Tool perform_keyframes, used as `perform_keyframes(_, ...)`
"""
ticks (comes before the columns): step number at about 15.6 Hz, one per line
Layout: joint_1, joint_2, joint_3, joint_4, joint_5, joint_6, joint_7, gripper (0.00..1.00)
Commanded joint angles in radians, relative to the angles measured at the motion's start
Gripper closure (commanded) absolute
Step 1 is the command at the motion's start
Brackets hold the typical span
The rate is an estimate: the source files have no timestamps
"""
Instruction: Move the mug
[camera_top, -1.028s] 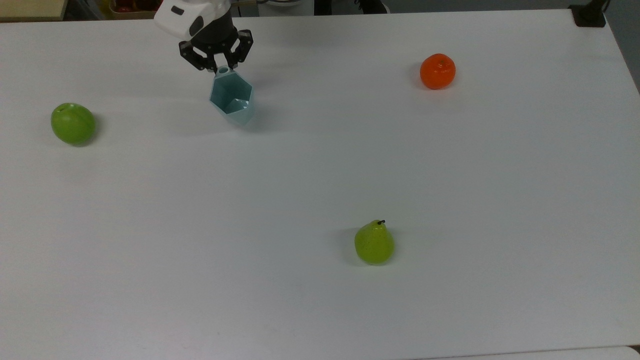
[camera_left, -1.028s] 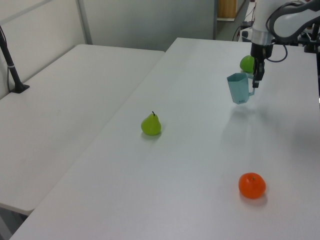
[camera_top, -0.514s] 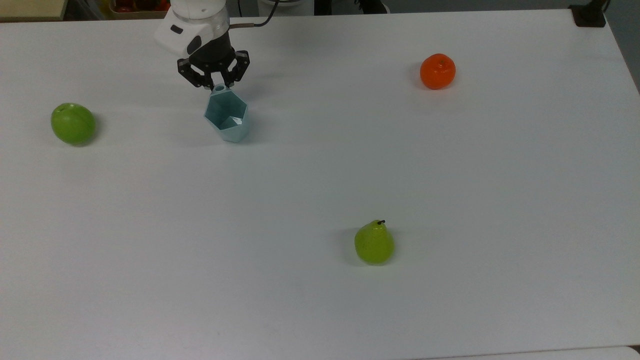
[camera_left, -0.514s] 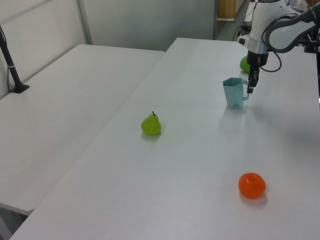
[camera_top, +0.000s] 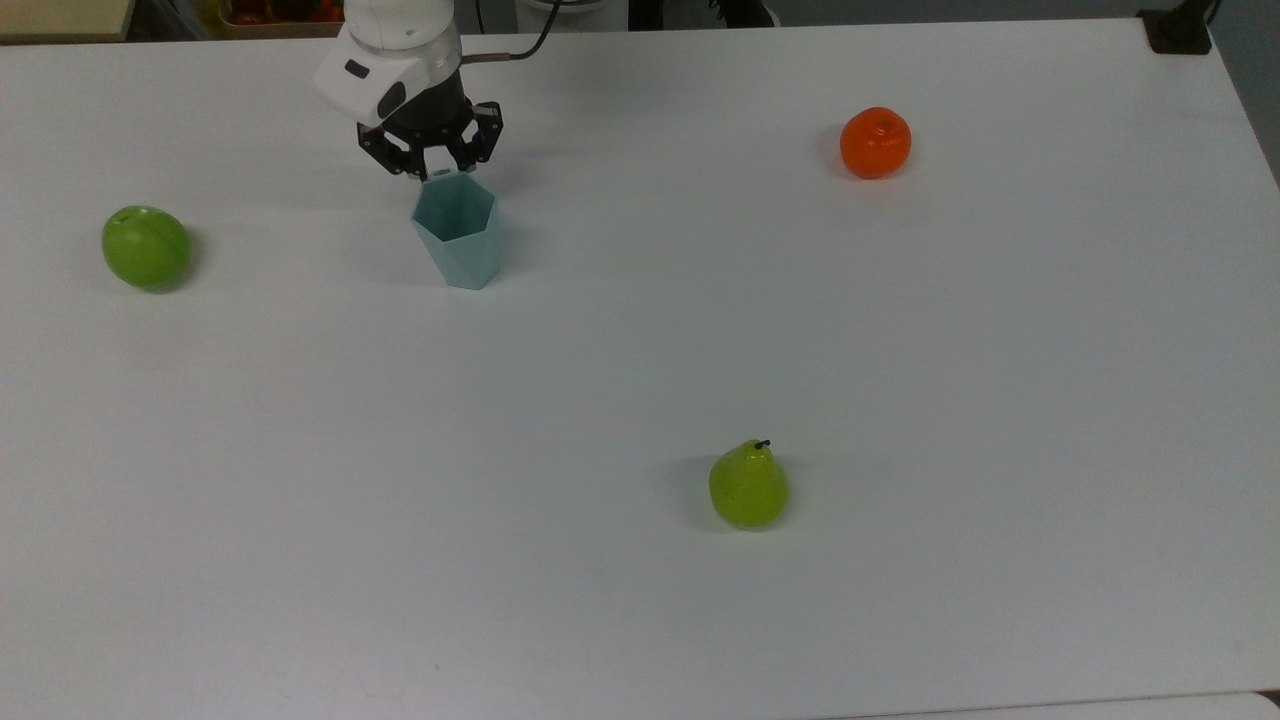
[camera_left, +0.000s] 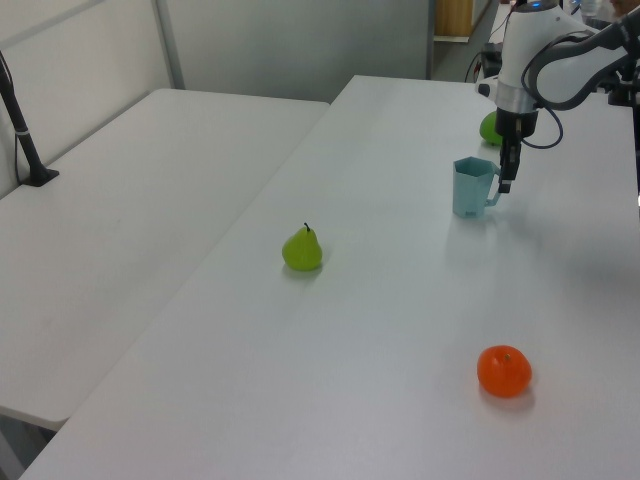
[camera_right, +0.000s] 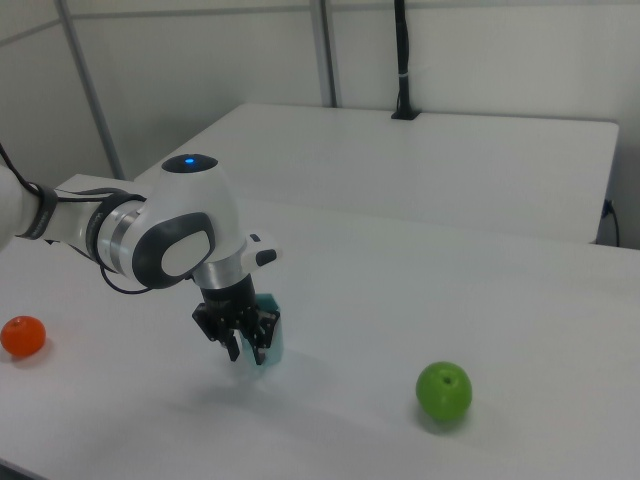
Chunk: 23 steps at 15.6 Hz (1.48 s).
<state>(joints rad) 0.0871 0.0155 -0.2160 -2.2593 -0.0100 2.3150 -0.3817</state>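
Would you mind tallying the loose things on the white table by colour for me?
Green: 2, the apple and the pear
Orange: 1, the orange
Pale blue-grey: 1, the mug
Total: 4

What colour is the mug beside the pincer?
Pale blue-grey, a plain faceted mug with no pattern; it shows best in the top view.
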Motion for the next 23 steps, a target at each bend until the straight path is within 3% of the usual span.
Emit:
perform_keyframes(1, 0.006, -0.025, 0.004, 0.001, -0.013, -0.069, 0.024, 0.27)
perform_keyframes(2, 0.008, -0.026, 0.006, 0.013, -0.01, -0.103, 0.026, 0.21)
perform_keyframes(3, 0.008, -0.034, 0.007, 0.033, -0.005, -0.153, 0.036, 0.0)
perform_keyframes(6, 0.013, -0.064, 0.018, 0.095, 0.007, -0.296, 0.073, 0.0)
perform_keyframes(11, 0.014, -0.055, 0.105, 0.352, 0.021, -0.552, 0.314, 0.0)
perform_keyframes(15, 0.013, -0.037, 0.171, 0.542, 0.024, -0.698, 0.404, 0.0)
perform_keyframes(18, 0.008, -0.04, 0.184, 0.586, 0.024, -0.694, 0.465, 0.0)
perform_keyframes(23, 0.003, -0.038, 0.172, 0.629, 0.074, -0.617, 0.388, 0.0)
